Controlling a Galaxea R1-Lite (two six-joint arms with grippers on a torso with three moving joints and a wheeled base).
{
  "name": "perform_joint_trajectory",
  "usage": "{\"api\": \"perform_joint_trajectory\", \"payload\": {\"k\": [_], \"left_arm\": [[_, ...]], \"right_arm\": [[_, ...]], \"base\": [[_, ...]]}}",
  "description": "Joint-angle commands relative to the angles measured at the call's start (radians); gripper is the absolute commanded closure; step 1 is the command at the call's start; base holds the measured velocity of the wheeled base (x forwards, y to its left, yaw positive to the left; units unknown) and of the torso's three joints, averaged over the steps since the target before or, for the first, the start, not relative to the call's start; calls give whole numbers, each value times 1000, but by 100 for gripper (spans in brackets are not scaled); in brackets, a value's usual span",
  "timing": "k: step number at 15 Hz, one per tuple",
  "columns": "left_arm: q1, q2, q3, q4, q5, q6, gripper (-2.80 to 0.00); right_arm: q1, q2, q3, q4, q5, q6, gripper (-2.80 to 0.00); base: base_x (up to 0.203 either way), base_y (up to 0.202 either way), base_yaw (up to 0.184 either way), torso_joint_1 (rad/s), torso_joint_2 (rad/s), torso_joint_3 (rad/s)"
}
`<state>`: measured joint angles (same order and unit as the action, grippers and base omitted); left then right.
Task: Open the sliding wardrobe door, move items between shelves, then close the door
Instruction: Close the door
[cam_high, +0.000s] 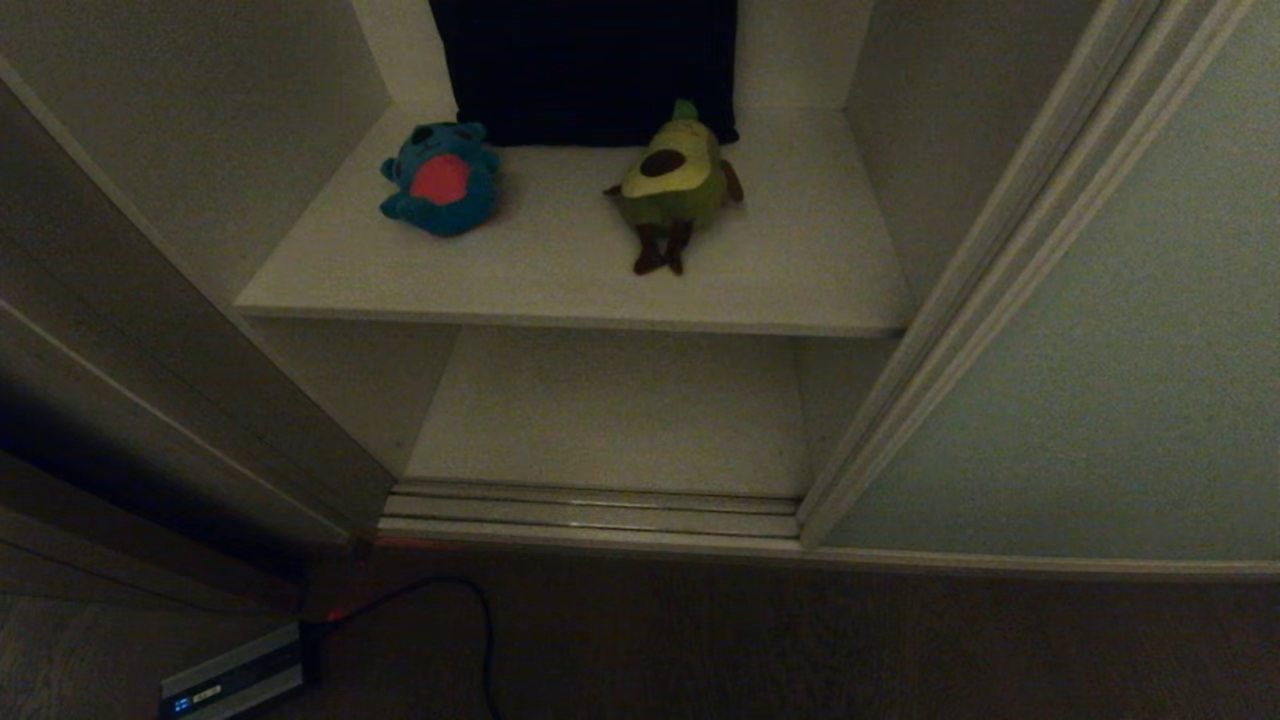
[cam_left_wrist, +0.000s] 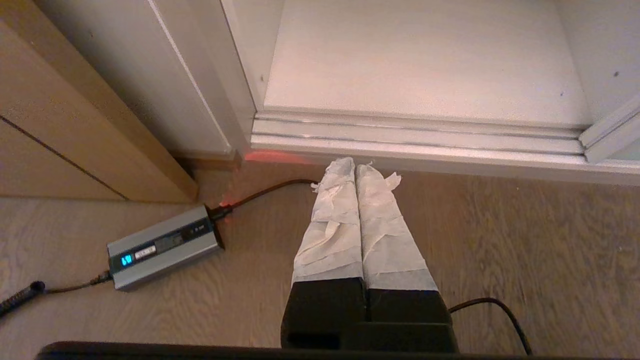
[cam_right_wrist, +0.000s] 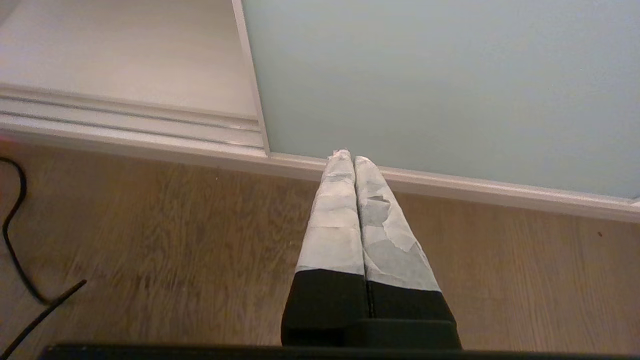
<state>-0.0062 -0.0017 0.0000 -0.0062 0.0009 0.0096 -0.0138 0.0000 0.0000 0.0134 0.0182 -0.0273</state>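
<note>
Door (cam_high: 1100, 400) slid right; monster (cam_high: 441, 180), avocado (cam_high: 672, 180) on upper shelf (cam_high: 560, 285). Wrist views only: left gripper (cam_left_wrist: 355, 167), right gripper (cam_right_wrist: 347, 157), fingers pressed together, above floor (cam_right_wrist: 175, 240).

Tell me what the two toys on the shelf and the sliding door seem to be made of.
Teal monster and avocado: soft plush fabric, judging by their fuzzy, rounded, slumped shapes. Sliding door: smooth matte grey-green panel, perhaps frosted glass or laminate, in a thin pale frame that looks like metal.
</note>
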Motion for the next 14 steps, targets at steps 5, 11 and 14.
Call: {"api": "perform_joint_trajectory", "payload": {"k": [5,11,14], "left_arm": [[0,2,0,2,-1,9,0],[0,2,0,2,-1,10,0],[0,2,0,3,-2,10,0]], "right_arm": [[0,2,5,0,0,0,0],[0,2,3,0,0,0,0],[0,2,3,0,0,0,0]], "base": [[0,0,0,4,3,52],[0,0,0,0,0,0],[0,0,0,0,0,0]]}}
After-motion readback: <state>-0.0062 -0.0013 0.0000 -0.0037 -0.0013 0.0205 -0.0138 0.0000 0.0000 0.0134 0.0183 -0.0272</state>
